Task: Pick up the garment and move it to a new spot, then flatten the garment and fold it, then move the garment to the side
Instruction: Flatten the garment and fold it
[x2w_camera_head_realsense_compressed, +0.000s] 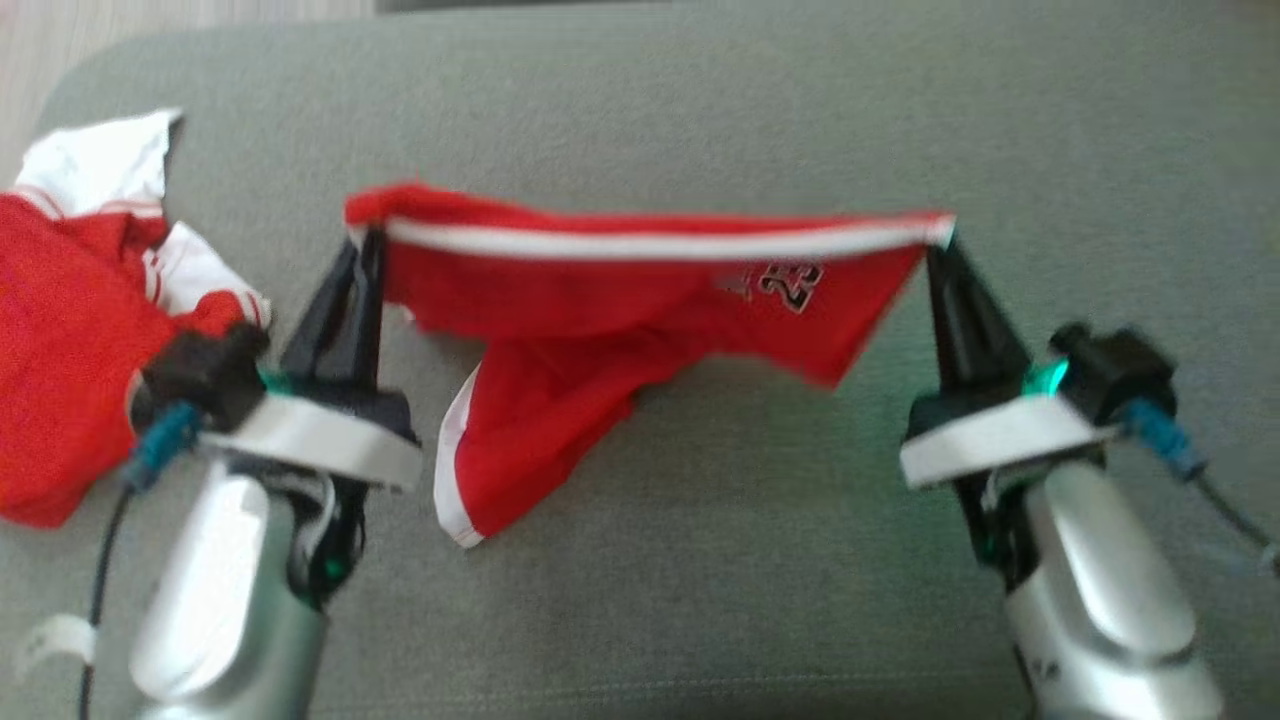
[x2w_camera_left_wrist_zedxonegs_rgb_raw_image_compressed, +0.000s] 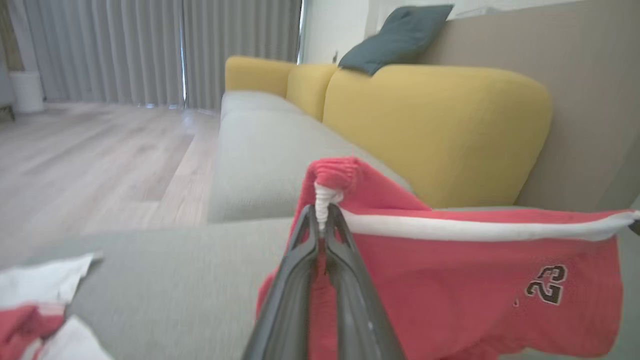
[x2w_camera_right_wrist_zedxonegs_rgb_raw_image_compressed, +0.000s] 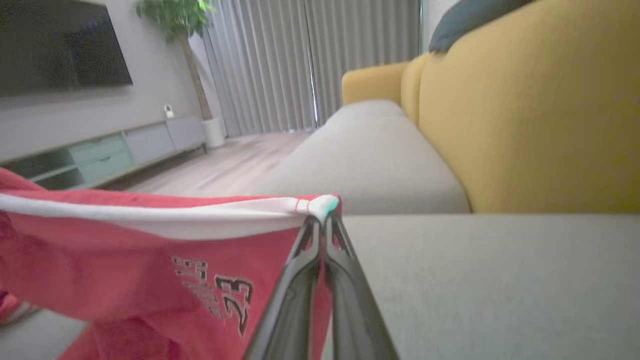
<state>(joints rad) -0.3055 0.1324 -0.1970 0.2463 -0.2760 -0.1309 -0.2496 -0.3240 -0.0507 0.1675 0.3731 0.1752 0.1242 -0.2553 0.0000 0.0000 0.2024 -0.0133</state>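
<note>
Garment (x2w_camera_head_realsense_compressed: 600, 300) red, white band; black "23" near right gripper (x2w_camera_head_realsense_compressed: 941, 246).

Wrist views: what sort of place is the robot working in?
Most likely a home living room. There is a grey sofa with yellow back cushions, a dark television on the wall above a low cabinet, and long grey curtains at the far end.

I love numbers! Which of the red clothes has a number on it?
The red shorts held by the left end effector and right end effector carry a 23; the crumpled red garment shows none.
</note>
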